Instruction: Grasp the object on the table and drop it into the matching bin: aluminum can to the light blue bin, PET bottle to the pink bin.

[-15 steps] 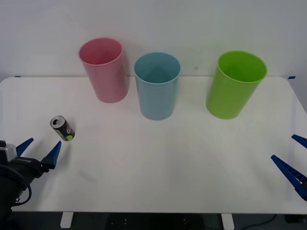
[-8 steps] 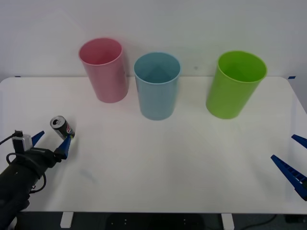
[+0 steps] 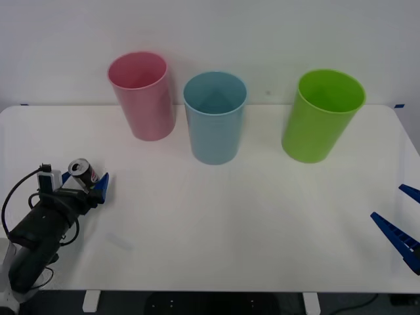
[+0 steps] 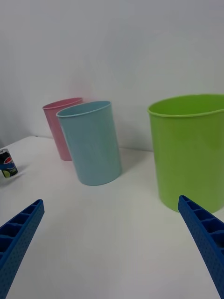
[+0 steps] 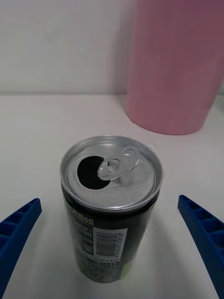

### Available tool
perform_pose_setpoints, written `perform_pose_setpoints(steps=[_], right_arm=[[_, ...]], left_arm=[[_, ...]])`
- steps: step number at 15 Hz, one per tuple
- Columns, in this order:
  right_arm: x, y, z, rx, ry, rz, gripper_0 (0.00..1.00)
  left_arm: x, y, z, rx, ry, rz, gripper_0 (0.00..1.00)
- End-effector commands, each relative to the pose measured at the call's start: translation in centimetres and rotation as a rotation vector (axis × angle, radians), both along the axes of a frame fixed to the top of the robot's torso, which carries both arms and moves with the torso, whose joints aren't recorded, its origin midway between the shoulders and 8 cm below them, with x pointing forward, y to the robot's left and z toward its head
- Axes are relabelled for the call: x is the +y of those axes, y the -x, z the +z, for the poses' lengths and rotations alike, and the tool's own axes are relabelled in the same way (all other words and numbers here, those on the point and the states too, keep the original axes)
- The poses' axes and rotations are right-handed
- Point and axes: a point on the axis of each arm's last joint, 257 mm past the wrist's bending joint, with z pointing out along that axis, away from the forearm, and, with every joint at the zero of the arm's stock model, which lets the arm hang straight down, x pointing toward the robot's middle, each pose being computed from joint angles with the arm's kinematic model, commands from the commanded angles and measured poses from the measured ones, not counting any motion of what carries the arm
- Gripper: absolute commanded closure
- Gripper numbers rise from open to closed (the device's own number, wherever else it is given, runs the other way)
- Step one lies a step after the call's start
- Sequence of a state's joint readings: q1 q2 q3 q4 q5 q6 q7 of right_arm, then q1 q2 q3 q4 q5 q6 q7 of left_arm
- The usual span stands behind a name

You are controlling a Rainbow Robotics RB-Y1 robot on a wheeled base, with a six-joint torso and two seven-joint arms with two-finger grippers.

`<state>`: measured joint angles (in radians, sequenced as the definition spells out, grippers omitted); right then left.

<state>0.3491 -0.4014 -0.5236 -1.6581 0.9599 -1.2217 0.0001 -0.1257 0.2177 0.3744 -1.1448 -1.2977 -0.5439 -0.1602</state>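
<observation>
The small black aluminum can [image 3: 83,173] with a silver top stands upright near the left edge of the white table [image 3: 230,216]. My left gripper [image 3: 83,182] is open around it, one blue finger on each side, not touching. In the left wrist view the can [image 5: 109,210] sits between the spread fingertips [image 5: 198,217], with the pink bin [image 5: 175,70] behind it. The pink bin [image 3: 144,98] stands at the back left and the light blue bin [image 3: 214,121] to its right. My right gripper [image 3: 403,220] waits open at the table's right edge.
A lime green bin [image 3: 321,118] stands at the back right. The right wrist view shows the light blue bin [image 4: 91,145], the pink bin [image 4: 58,126], the green bin [image 4: 191,149] and the distant can [image 4: 7,163]. Bare tabletop spans the front and middle.
My left gripper has moved forward from the table's front-left edge until its open fingers flank the can. The can and the right arm have stayed still.
</observation>
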Motion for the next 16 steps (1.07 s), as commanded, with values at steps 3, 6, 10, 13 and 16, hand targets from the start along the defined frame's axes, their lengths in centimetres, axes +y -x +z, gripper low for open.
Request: perform_pose_setpoints(steps=[3, 6, 10, 13, 16], right_arm=[[0.0, 0.0, 0.0, 0.0, 0.0, 0.0, 0.0], [0.0, 0.0, 0.0, 0.0, 0.0, 0.0, 0.0], [0.0, 0.0, 0.0, 0.0, 0.0, 0.0, 0.0], [0.0, 0.0, 0.0, 0.0, 0.0, 0.0, 0.0], [0.0, 0.0, 0.0, 0.0, 0.0, 0.0, 0.0]], left_arm=[[-0.43, -1.03, 0.09, 0.002, -0.001, -0.002, 0.0], [-0.48, -1.11, 0.11, 0.002, -0.002, -0.001, 0.0], [-0.51, -1.13, 0.11, 0.002, -0.001, -0.001, 0.72], [-0.48, -1.12, 0.13, 0.001, -0.001, -0.001, 1.0], [-0.54, -1.13, 0.16, 0.001, 0.003, -0.002, 1.0]])
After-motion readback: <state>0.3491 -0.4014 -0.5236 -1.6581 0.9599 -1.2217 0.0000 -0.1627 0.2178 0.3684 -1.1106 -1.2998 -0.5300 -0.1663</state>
